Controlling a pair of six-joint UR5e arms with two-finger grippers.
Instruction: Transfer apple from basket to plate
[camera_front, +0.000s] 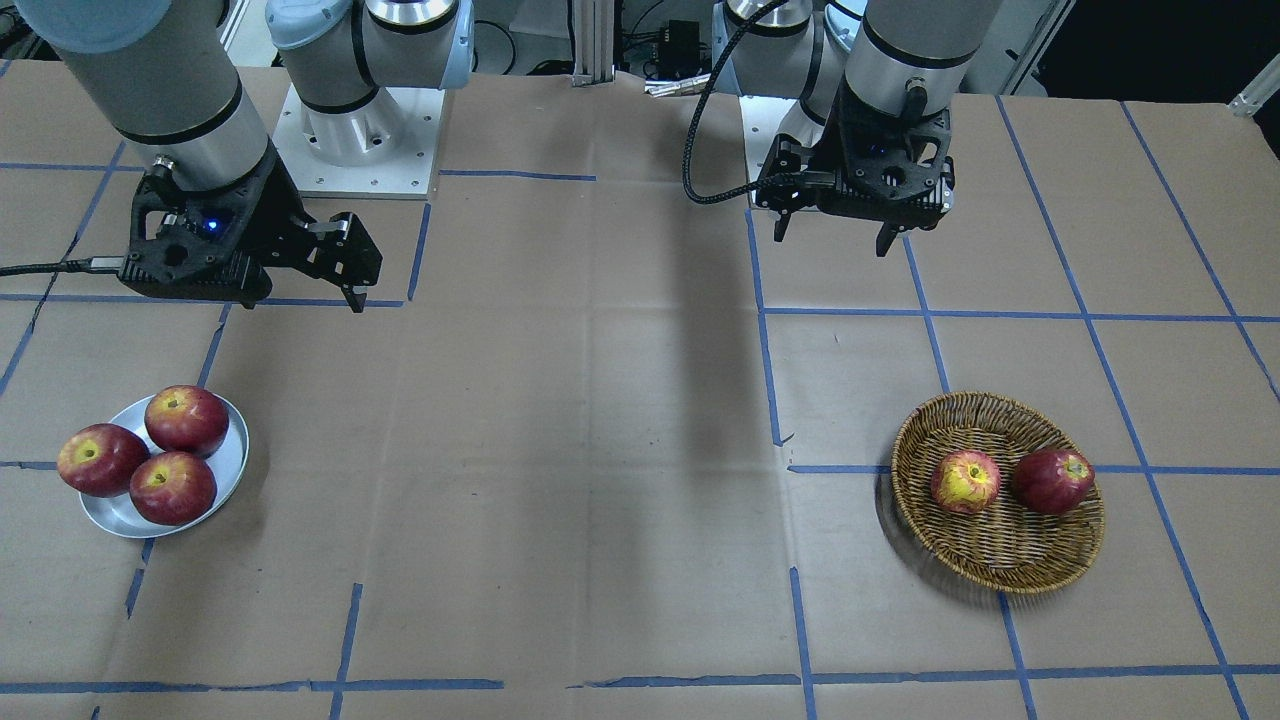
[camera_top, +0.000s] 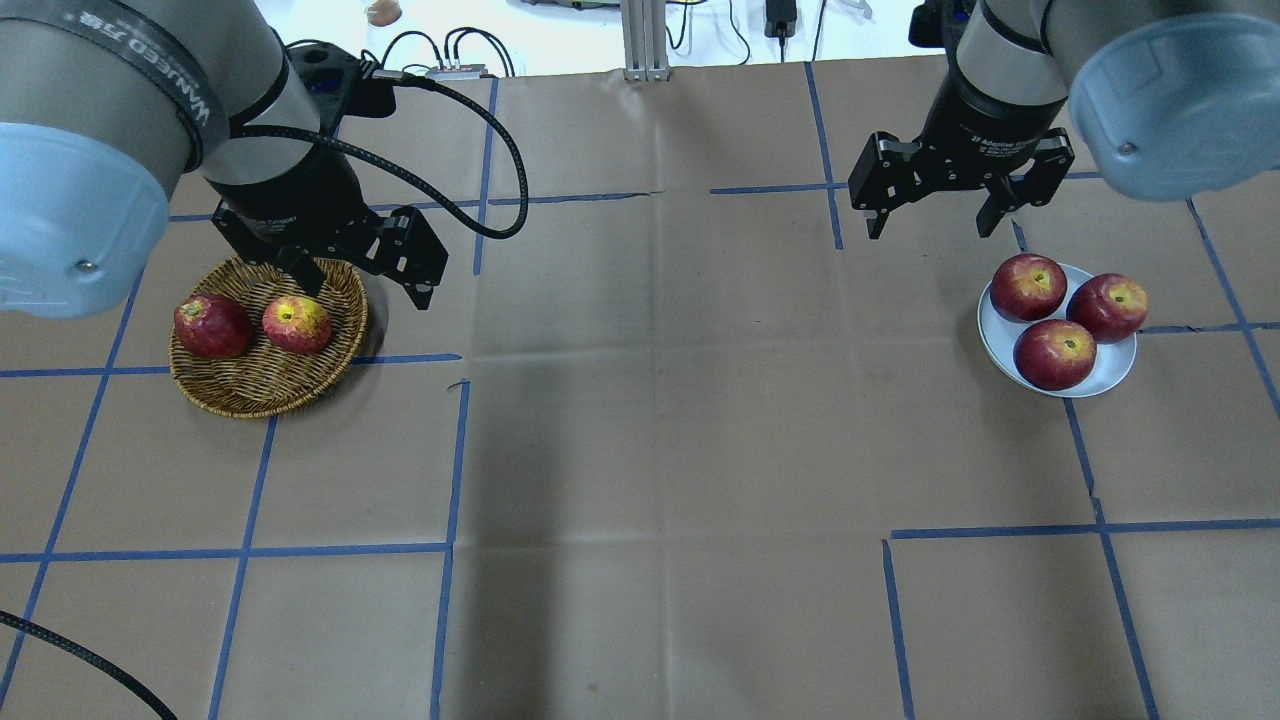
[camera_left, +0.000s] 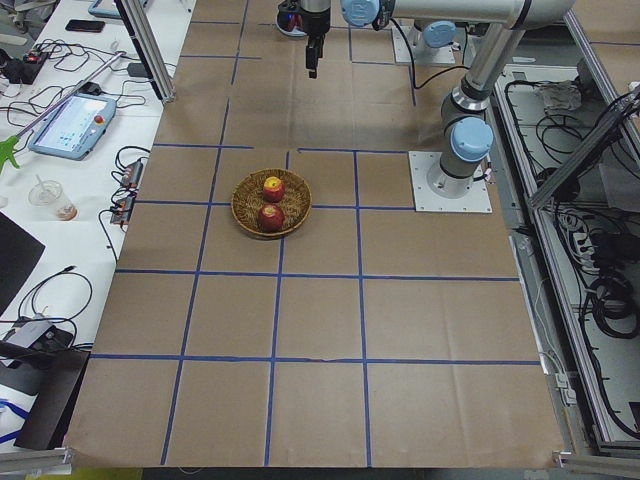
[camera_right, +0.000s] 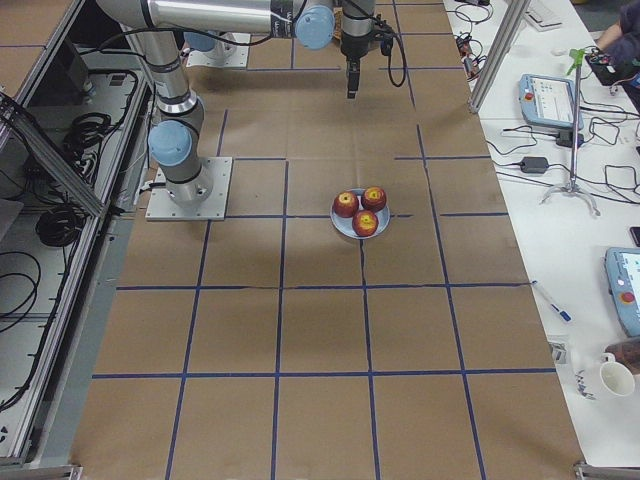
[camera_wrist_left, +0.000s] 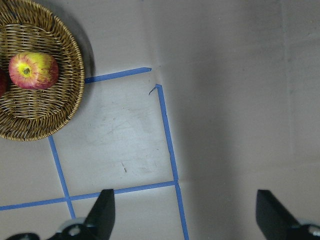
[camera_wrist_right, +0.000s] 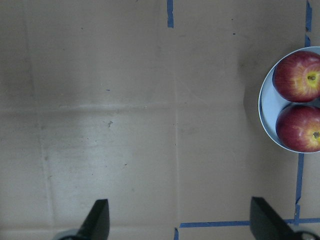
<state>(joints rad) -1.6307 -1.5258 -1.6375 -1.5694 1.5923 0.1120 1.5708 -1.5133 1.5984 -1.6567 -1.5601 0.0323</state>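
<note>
Red apple with big yellow patches (camera_top: 297, 324) sits inside the round shallow brown wicker basket (camera_top: 262, 396), stem end up, toward the basket side nearer the table's middle. A darker all-red apple (camera_top: 212, 326) lies just beside it in the same basket; can't tell if the two touch. Basket is on the brown paper-covered table with blue tape grid (camera_top: 660, 450), on the robot's left side.

Left gripper (camera_top: 368, 297) hangs in the air, off to the robot-base side of the basket, fingers spread wide apart with nothing between them. It touches neither the apple nor the basket. In the left wrist view both fingertips are over bare paper and a taped corner, with the basket and the yellow-patched apple up in the top-left corner.

Round shallow pale blue-white plate (camera_top: 1118, 368) is on the robot's right side, well apart from the basket. It carries three dark red apples with yellowish stem dips (camera_top: 1055, 354), packed close in a triangle and filling most of the plate; one of them overhangs the rim.

Right gripper (camera_top: 929, 230) hangs above the table near the plate, on its base side, fingers wide apart and empty. Right wrist view has the plate's edge and two of its apples at the right border, the fingertips over bare paper
</note>
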